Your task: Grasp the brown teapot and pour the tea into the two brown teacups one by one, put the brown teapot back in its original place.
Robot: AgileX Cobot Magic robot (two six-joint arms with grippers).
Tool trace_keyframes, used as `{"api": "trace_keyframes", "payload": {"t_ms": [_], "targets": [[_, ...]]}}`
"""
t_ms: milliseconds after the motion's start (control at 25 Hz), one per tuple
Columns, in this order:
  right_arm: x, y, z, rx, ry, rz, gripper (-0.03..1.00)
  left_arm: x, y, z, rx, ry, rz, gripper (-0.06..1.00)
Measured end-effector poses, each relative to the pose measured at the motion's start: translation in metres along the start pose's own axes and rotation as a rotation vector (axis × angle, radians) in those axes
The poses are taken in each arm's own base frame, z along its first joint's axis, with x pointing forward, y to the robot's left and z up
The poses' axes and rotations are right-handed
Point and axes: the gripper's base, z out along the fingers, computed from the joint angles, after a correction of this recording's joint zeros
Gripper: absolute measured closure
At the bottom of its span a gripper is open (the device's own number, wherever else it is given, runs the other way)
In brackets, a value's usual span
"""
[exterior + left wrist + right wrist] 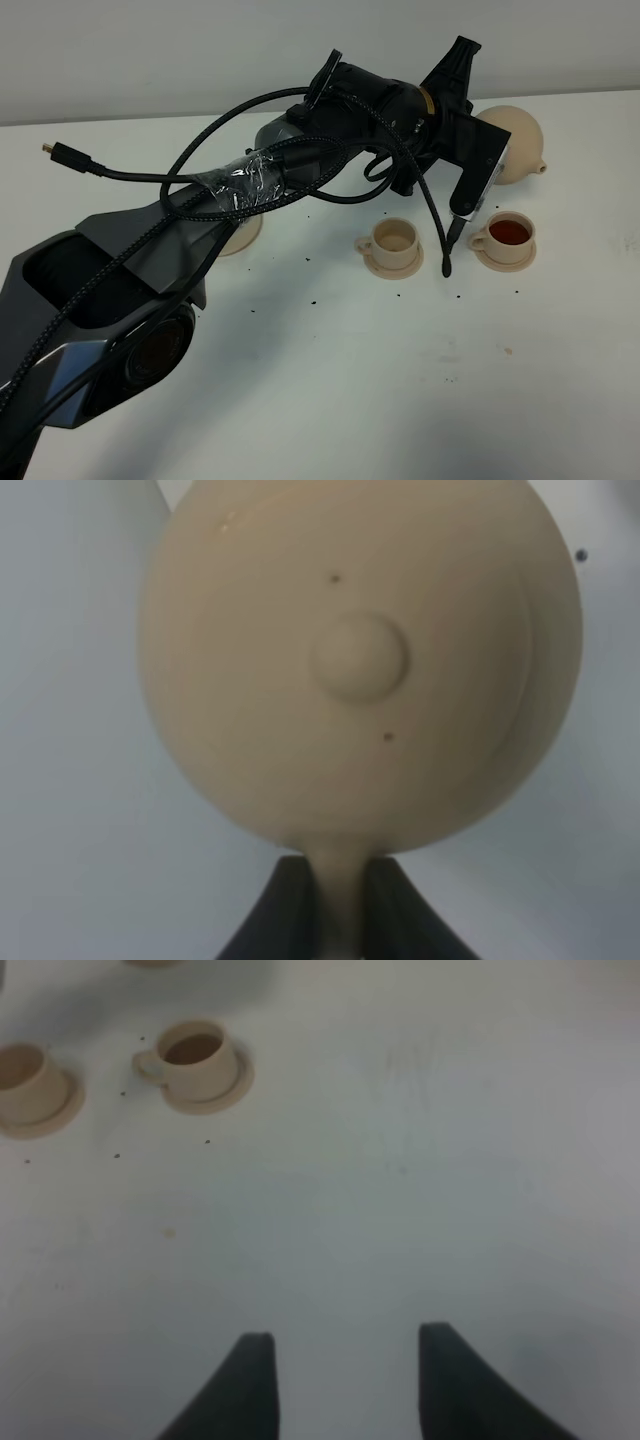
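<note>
The left gripper [338,885] is clenched on the handle of the brown teapot [515,140], held behind the tea-filled teacup [508,236]; the right gripper [345,1345] is released over the table [450,1160]; the other teacup [394,241] seems unfilled, so center the spout above it and tilt slowly; the wide saucer [243,235] lies well apart.

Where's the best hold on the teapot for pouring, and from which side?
The loop handle, from the side opposite the spout. The teapot body is too round and wide for the jaws; the handle is a thin strap, and the left gripper is shut on it.
</note>
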Motion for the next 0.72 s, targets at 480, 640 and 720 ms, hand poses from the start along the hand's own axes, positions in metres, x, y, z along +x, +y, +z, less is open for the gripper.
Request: {"api": "trace_keyframes", "payload": {"t_ms": [480,640,720], "targets": [[0.0,0.0,0.0,0.0,0.0,0.0,0.63,0.004,-0.013,-0.001,0.14,0.022,-0.271,0.82],[0.0,0.0,0.0,0.0,0.0,0.0,0.63,0.011,-0.016,-0.001,0.176,0.027,-0.295,0.82],[0.0,0.0,0.0,0.0,0.0,0.0,0.63,0.014,-0.017,-0.002,0.184,0.032,-0.3,0.82]]}}
